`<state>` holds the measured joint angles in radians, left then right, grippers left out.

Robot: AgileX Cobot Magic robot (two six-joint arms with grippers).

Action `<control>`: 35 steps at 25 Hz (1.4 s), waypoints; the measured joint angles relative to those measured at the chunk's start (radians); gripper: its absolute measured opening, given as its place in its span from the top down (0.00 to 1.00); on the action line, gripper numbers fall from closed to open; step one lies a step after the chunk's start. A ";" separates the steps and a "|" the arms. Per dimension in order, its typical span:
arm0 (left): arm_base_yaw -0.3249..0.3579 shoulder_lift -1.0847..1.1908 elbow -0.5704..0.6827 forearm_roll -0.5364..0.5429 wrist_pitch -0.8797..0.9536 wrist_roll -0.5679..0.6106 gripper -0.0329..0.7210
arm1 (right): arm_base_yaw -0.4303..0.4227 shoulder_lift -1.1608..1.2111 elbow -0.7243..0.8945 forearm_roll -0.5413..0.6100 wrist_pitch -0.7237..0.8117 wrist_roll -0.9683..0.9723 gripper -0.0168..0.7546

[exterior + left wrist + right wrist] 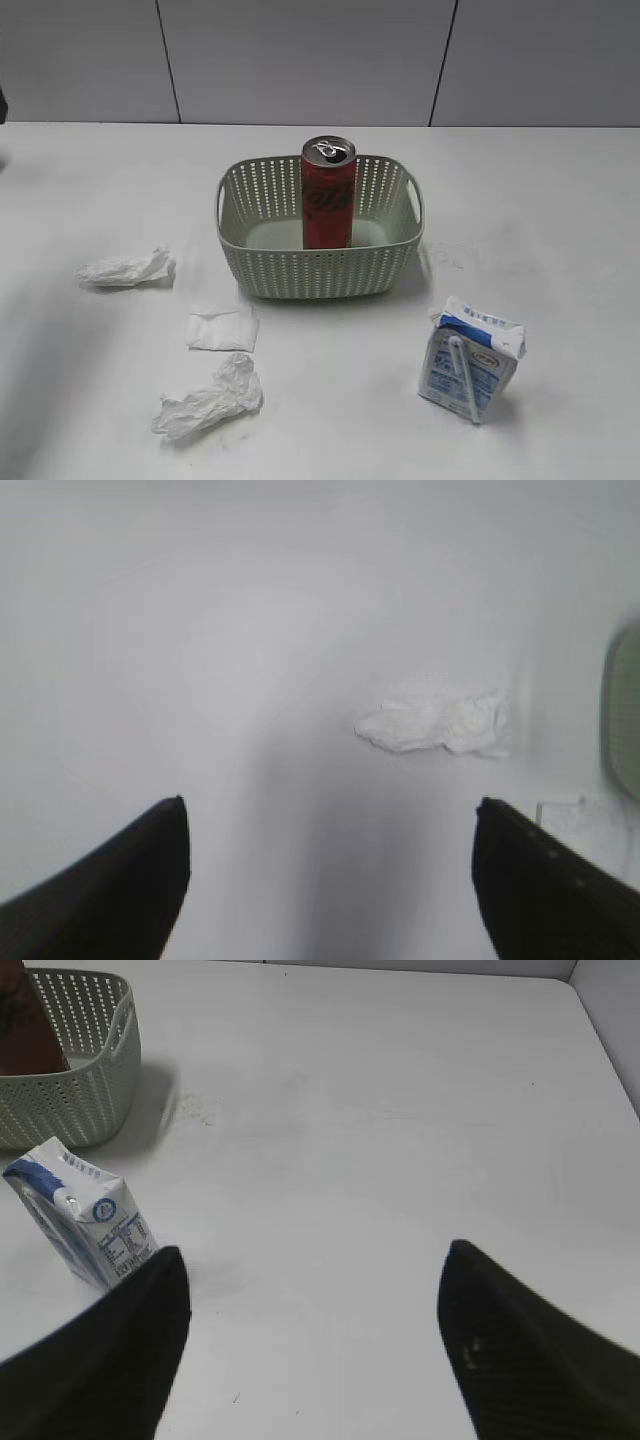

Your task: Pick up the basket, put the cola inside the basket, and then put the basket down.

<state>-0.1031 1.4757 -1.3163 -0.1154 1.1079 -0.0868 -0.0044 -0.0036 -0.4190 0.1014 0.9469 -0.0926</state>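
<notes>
The sage-green slotted basket (pixel 300 272) stands on the white table at the middle. The red cola can (pixel 328 195) stands upright inside it. The basket also shows at the top left of the right wrist view (pixel 75 1080), with the can's red side (pixel 25 1020) behind its wall, and as a sliver at the right edge of the left wrist view (pixel 626 715). My left gripper (pixel 330 805) is open and empty above bare table. My right gripper (pixel 312 1252) is open and empty, off to the right of the basket. Only a small bit of my left arm shows in the exterior view.
A blue-and-white milk carton (pixel 470 358) with a straw stands front right of the basket and shows in the right wrist view (pixel 85 1222). Crumpled tissues lie left (pixel 127 268) and front left (pixel 208 398), with a flat tissue (pixel 222 328) between. Two tissues show in the left wrist view (pixel 435 722).
</notes>
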 joint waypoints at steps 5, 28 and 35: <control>-0.049 -0.230 0.206 0.046 -0.024 0.012 0.08 | 0.034 0.000 0.000 0.002 0.000 0.001 0.22; -0.062 -1.366 0.783 0.098 -0.137 0.014 0.17 | 0.039 0.000 0.000 0.008 0.000 0.001 0.22; -0.062 -1.479 0.804 0.107 -0.064 0.015 0.17 | 0.047 0.000 0.000 0.008 0.000 0.001 0.24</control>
<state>-0.1651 -0.0029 -0.5122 -0.0085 1.0434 -0.0719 0.0424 -0.0036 -0.4190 0.1092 0.9469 -0.0916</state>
